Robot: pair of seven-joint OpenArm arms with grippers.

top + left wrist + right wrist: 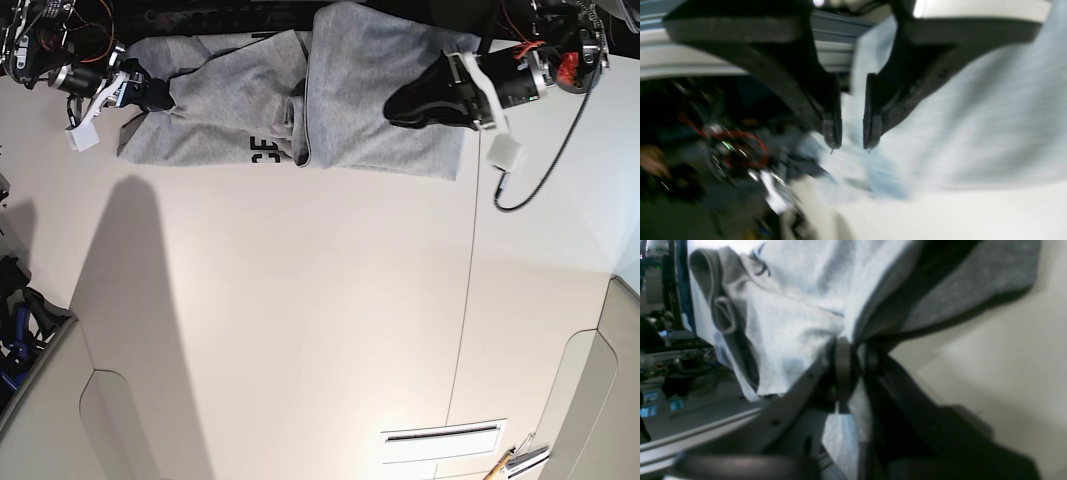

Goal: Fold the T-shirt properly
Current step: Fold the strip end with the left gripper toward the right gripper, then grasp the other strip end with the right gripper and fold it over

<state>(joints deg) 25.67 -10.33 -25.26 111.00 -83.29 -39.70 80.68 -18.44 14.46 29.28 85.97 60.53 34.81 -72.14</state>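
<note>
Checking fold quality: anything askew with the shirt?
Yes. The light heather-grey cotton T-shirt lies bunched at the table's far edge, one half lapped unevenly over the other, cutting off its black lettering. Right claw pinches a fabric edge.

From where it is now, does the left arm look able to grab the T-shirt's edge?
Probably yes. The left gripper has its jaws apart right over the T-shirt cloth, with nothing between them and the fabric.

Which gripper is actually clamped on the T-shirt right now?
The right gripper: its jaws pinch a fold of the T-shirt. The left gripper shows a gap between its jaws.
</note>
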